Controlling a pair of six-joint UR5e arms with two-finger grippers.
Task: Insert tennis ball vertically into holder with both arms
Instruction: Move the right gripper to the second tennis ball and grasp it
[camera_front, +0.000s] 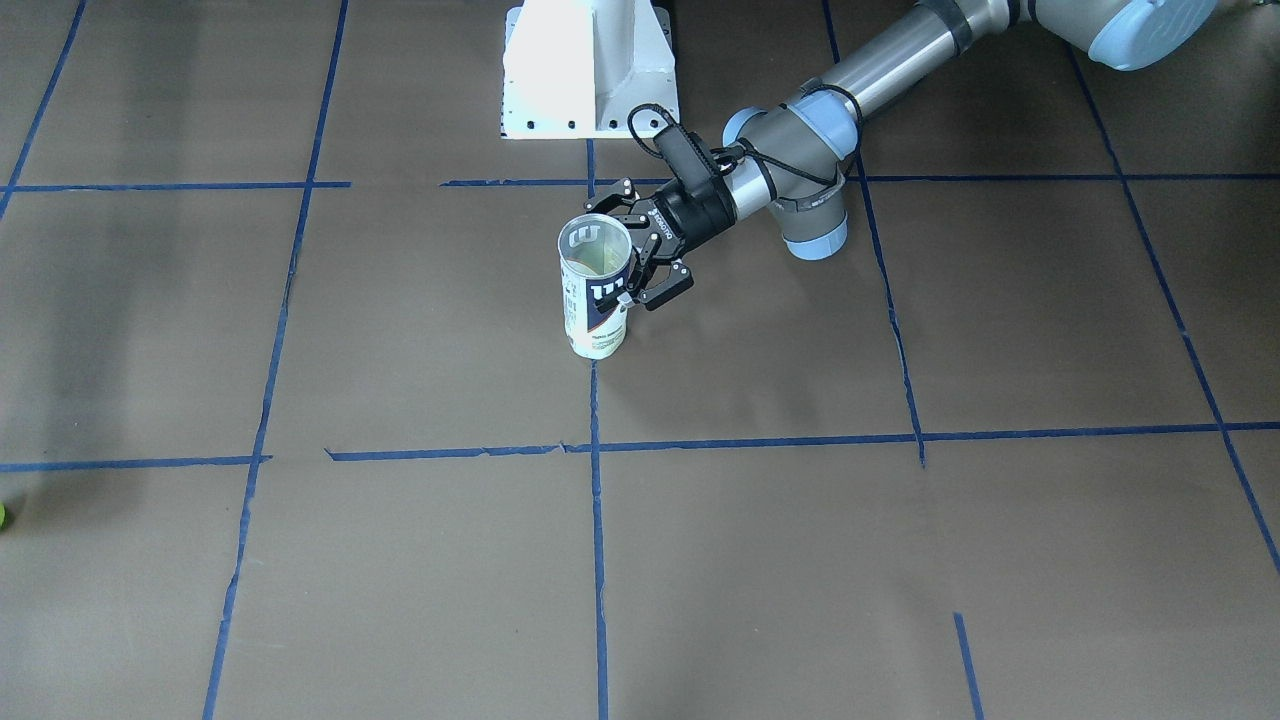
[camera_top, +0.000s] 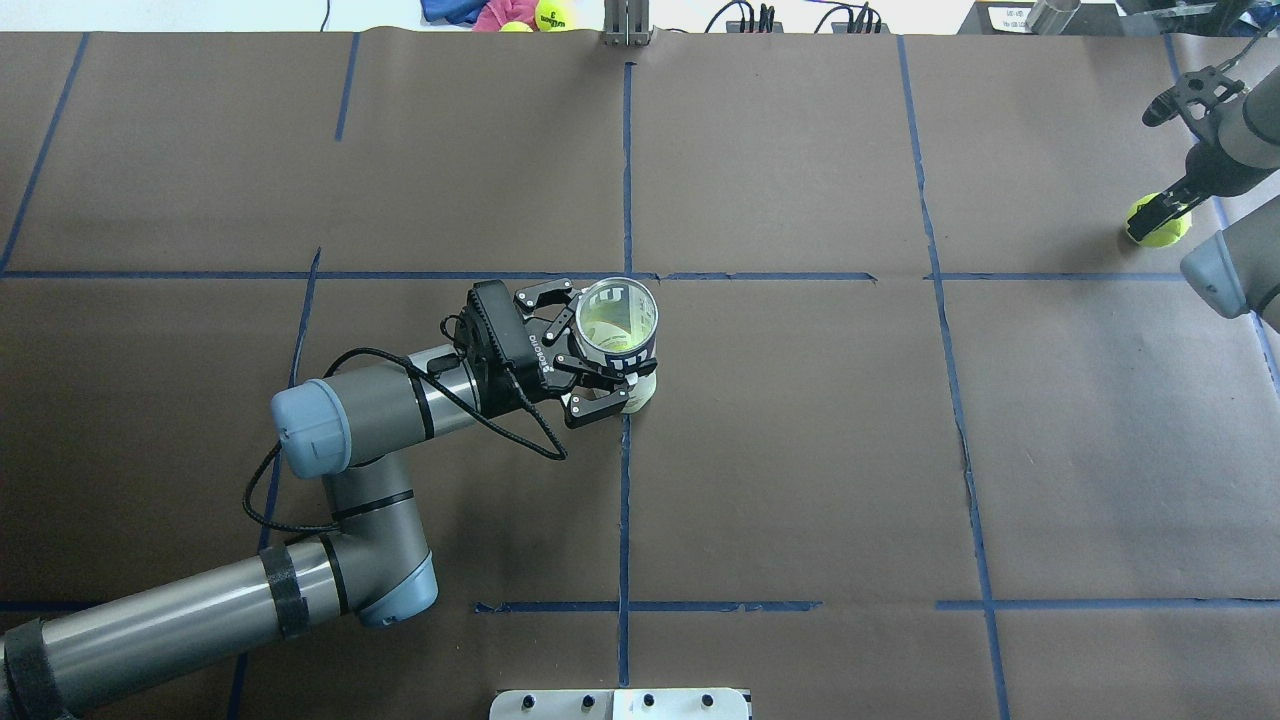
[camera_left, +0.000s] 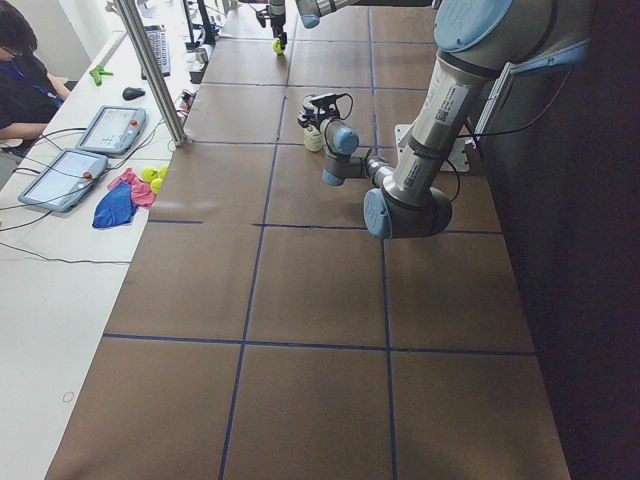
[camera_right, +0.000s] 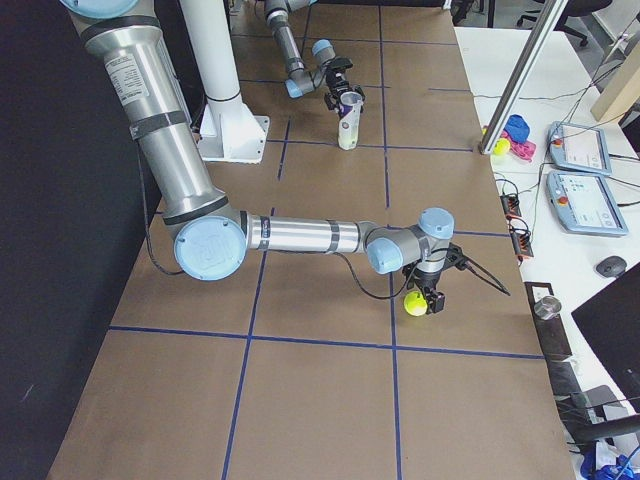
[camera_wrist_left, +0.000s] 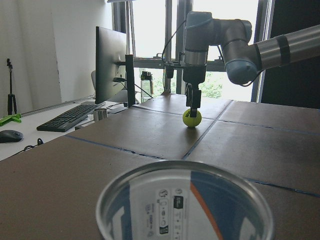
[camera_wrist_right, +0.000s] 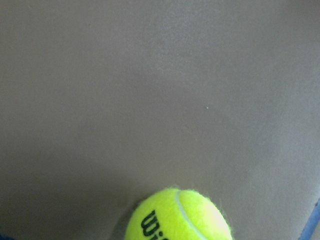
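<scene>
Brown taped table (camera_top: 800, 450): left gripper (camera_top: 595, 350) clamps upright holder (camera_front: 595, 320); right gripper (camera_wrist_left: 193, 102) at tennis ball (camera_wrist_left: 192, 118), grip unclear

Clear glossy plastic holder (camera_front: 594, 305), fuzzy felt tennis ball (camera_wrist_right: 177, 216), matt brown paper table (camera_front: 900, 560)

- L arm (camera_top: 380, 410): silver-grey tubes, darker grey elbows, lt-blue round caps; black bands on the long tube, 7 o'clock in overhead view.
- Black cable loops off its wrist.
- L gripper (camera_top: 597, 347): black, linked fingers w/ silver screws, white lettering on body, black box on top.
- R arm (camera_right: 300, 237): same silver/grey/blue; small-print label on upper tube.
- R gripper (camera_right: 419, 300): black, thin cable at 3 o'clock.
- Base (camera_front: 590, 70): white pedestal, dark screws along foot.
</scene>
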